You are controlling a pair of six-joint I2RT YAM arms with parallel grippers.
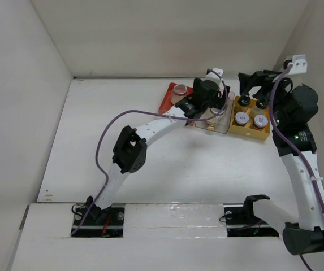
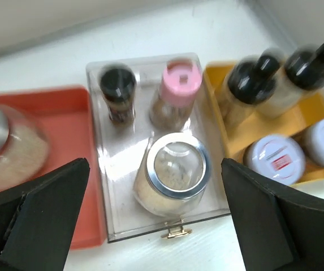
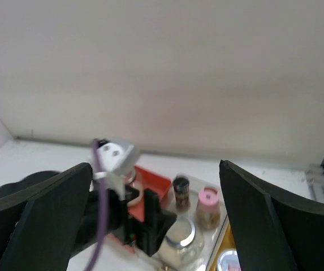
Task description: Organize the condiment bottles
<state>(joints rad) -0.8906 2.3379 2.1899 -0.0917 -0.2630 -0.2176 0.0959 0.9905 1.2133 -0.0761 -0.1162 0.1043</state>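
Note:
A clear tray holds three condiment bottles: a black-lidded jar, a pink-lidded jar and a silver-lidded jar of beige powder. My left gripper hangs open above this tray, its fingers either side of the silver-lidded jar and not touching it. In the top view the left gripper is over the clear tray. A silver-lidded jar sits in the red tray. The yellow tray holds two black-capped bottles and two white-lidded jars. My right gripper is open and empty, raised over the yellow tray's far side.
The three trays stand side by side at the back of the white table, near the back wall. The right wall is close to the yellow tray. The right wrist view shows the left gripper over the jars.

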